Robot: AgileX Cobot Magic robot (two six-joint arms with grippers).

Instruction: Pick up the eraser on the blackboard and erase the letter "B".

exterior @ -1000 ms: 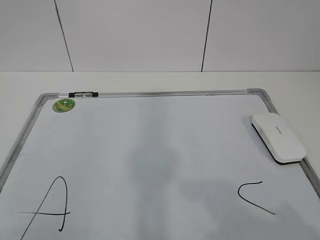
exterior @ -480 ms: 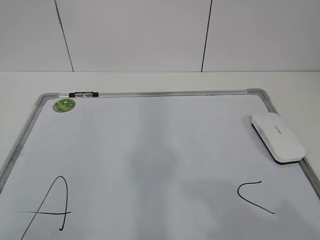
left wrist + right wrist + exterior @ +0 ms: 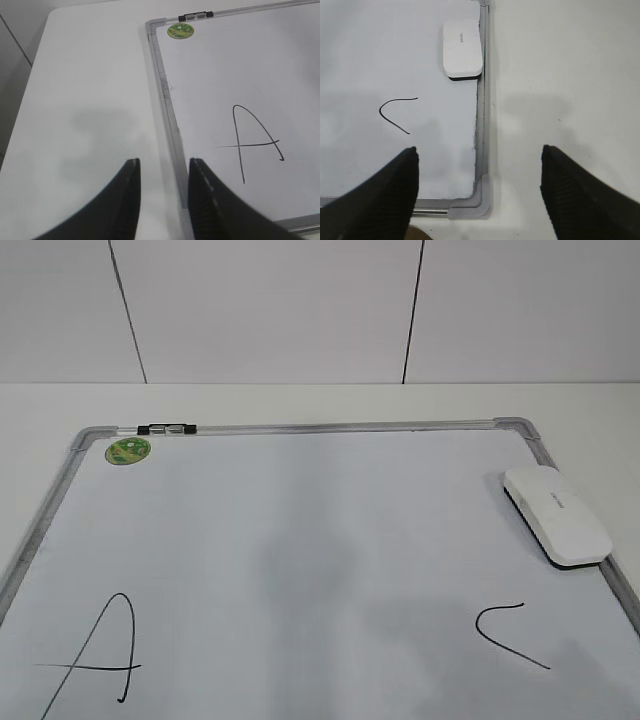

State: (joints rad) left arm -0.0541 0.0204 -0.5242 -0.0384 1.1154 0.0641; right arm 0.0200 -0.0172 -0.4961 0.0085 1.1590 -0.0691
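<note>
The blackboard, a white dry-erase surface in a silver-grey frame, lay flat on a pale table. In the exterior view the eraser, a white oblong block with a dark underside, rested on the board at about three o'clock, tucked against the right frame rail and angled slightly. No gripper touched it. A round green magnet sat at about ten o'clock near the top left corner, just beside a small black clip on the top rail. A large letter "A" was drawn at about seven o'clock, and a curved mark like a "C" at about five o'clock. No letter "B" could be made out in any view; the middle of the board looked blank.

In the left wrist view the left gripper hung over the board's left frame rail at six o'clock of the picture, its two dark fingers set a narrow gap apart and holding nothing. The right wrist view showed the right gripper spread wide, empty, above the board's near right corner cap, with the eraser ahead of it at twelve o'clock.
</note>
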